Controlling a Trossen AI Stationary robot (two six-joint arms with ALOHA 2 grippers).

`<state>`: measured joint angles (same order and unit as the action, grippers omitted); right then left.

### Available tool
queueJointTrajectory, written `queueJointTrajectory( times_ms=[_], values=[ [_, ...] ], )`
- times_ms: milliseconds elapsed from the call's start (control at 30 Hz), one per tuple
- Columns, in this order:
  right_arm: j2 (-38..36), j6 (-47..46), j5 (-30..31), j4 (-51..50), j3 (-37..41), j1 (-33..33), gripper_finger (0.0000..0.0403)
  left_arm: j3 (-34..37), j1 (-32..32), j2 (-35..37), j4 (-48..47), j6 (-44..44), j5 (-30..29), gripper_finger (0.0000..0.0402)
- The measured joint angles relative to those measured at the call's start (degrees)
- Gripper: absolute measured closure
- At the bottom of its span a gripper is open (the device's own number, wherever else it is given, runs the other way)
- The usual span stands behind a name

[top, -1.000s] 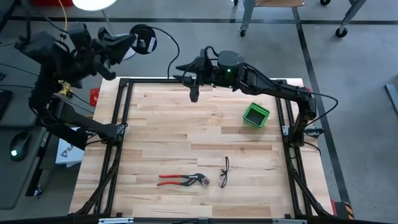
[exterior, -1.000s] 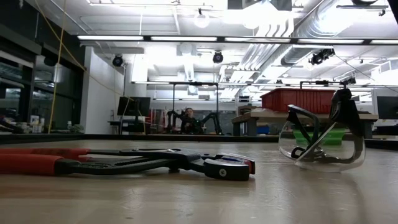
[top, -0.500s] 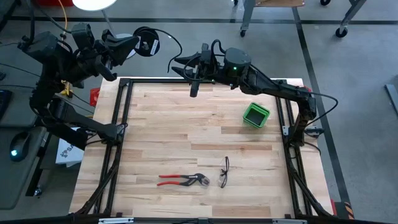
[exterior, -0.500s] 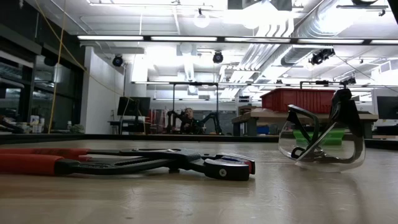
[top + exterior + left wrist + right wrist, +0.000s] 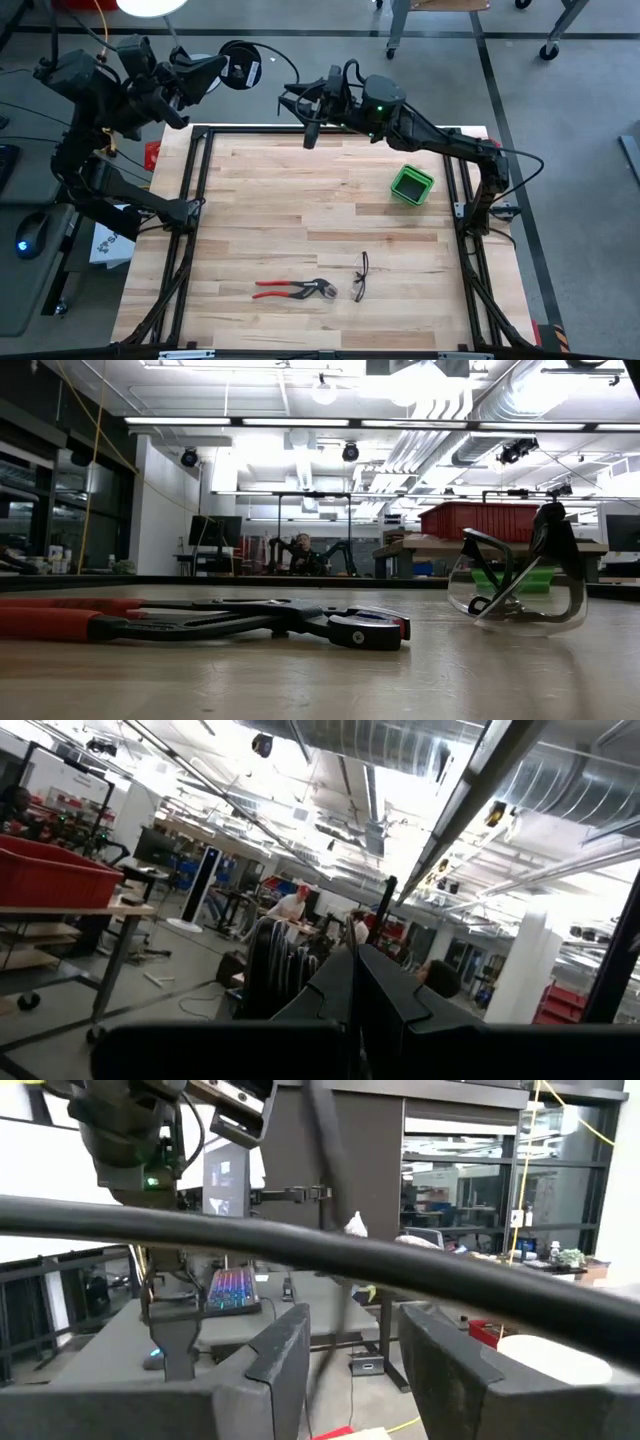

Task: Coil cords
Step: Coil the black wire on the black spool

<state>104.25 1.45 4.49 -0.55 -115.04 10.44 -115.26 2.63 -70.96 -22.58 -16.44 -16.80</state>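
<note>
The cord (image 5: 283,66) is a thin black cable held in the air beyond the table's far edge. It forms a loop (image 5: 238,46) at the tips of my left gripper (image 5: 218,66), which is shut above the table's far left corner. From the loop it arcs over to my right gripper (image 5: 298,108). In the right wrist view the cord (image 5: 330,1256) crosses close in front of my right gripper (image 5: 352,1342), above its two parted fingers. In the left wrist view my left gripper (image 5: 352,1010) shows shut fingers, and the cord's black coils show just left of them. My left gripper is shut on the cord at its looped end (image 5: 226,52), coming roughly level from the table's left. The pinch itself is too small to make out. The cord is clear of the table and arcs slack toward my right gripper. My right gripper has the cord lying across it, but I cannot tell whether it touches.
Red-handled pliers (image 5: 295,290) and safety glasses (image 5: 361,277) lie near the table's front edge, large in the low view as pliers (image 5: 200,622) and glasses (image 5: 515,585). A green box (image 5: 411,184) stands at the right. The black frame rail (image 5: 250,128) borders the table's far edge.
My right gripper has tipped upward and drawn back over the table's far edge. The cord's right-hand end, which hung down to the far rail, has risen with it and swung right. My left gripper has stayed where it was.
</note>
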Motion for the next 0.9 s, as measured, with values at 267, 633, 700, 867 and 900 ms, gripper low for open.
queueJointTrajectory(
  times_ms=[267,633,700,867,900],
  values=[
    [0.00,1.65,2.86,0.02,0.00,0.00,0.0256,0.00,0.00,0.00,0.26,-1.07,0.22,0.0399],
    [0.00,0.02,1.42,0.62,0.00,-0.35,0.0294,0.00,0.00,-0.02,0.22,-1.01,0.21,0.0399],
    [0.00,0.01,1.42,0.78,0.00,-0.35,0.0321,0.00,0.00,-0.02,0.23,-1.01,0.20,0.0399],
    [0.00,-0.20,1.45,0.97,0.00,-1.27,0.0393,0.00,0.02,-0.02,0.22,-0.97,-0.29,0.0399],
    [0.00,-0.81,1.45,0.97,0.00,-1.66,0.0393,0.00,0.02,-0.02,0.23,-0.94,-0.95,0.0399]
  ],
)
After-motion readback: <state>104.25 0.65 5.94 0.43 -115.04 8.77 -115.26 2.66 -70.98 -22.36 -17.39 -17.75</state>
